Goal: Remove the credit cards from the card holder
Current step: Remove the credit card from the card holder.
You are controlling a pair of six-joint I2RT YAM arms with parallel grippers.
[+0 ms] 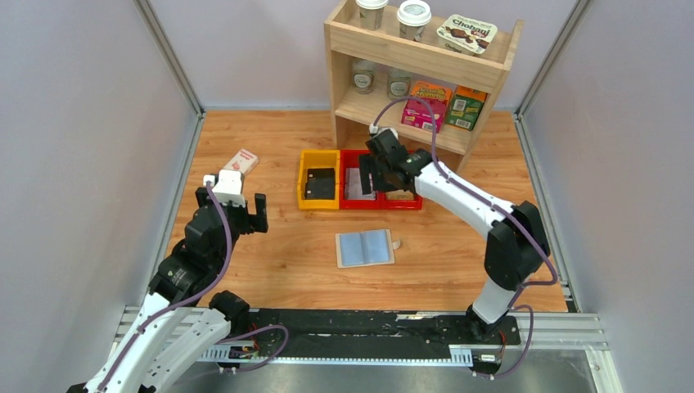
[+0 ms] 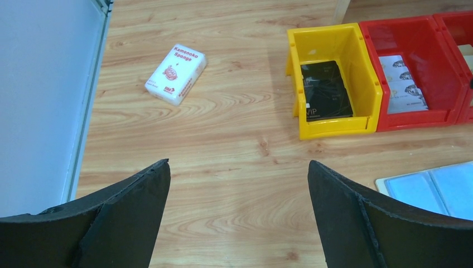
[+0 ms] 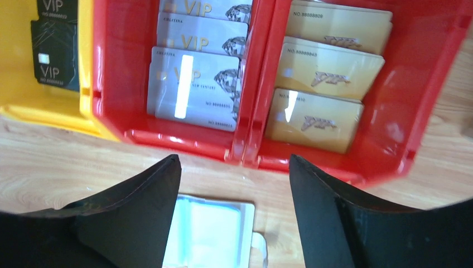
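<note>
Left end effector: nearest the bases, on the left. Fingers spread wide, nothing between them, bare counter beneath.

Wallet: mid-counter, lying open and flat, blue-grey lining up, snap tab at its right edge. It is well apart from both end effectors. I cannot tell whether any pocket holds a card; the lining reads as one pale sheet in all views.

Sponge box: far left, clear of the work.

Bins, beyond the wallet: yellow bin holds black cards. The middle red bin holds silver cards, fanned and overlapping, face up. The right red bin holds gold cards.

Right end effector: above the wall shared by the two red bins, fingers apart, carrying nothing.

Shelf: at the back, not involved.

Handling (judgement): the cards look light, thin, stiff and slick. Flat in a pocket, they offer no face to pinch. Best hold is the exposed edge at the pocket mouth, fingertips on both faces, pulling along the pocket line. The wallet looks soft and light, so it will likely slide or lift with the card. Pin one flap with the other end effector. A glossy card may slip from a shallow pinch.
</note>
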